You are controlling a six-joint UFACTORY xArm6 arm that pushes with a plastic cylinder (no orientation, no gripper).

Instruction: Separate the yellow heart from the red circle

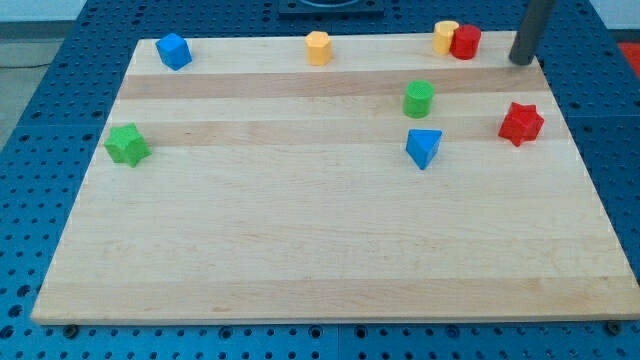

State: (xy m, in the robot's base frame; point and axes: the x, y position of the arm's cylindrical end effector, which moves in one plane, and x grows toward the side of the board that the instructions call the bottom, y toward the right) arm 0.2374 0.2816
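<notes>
The yellow heart (443,37) and the red circle (466,42) sit touching each other at the board's top edge, right of centre, the heart on the left. My tip (519,61) is down near the top right corner, a short way to the right of the red circle and apart from it.
On the wooden board (300,250) also lie a red star (521,123) at the right, a green cylinder (418,99), a blue triangle (423,147), a yellow block (318,48) at top centre, a blue block (173,51) at top left and a green star (127,145) at the left.
</notes>
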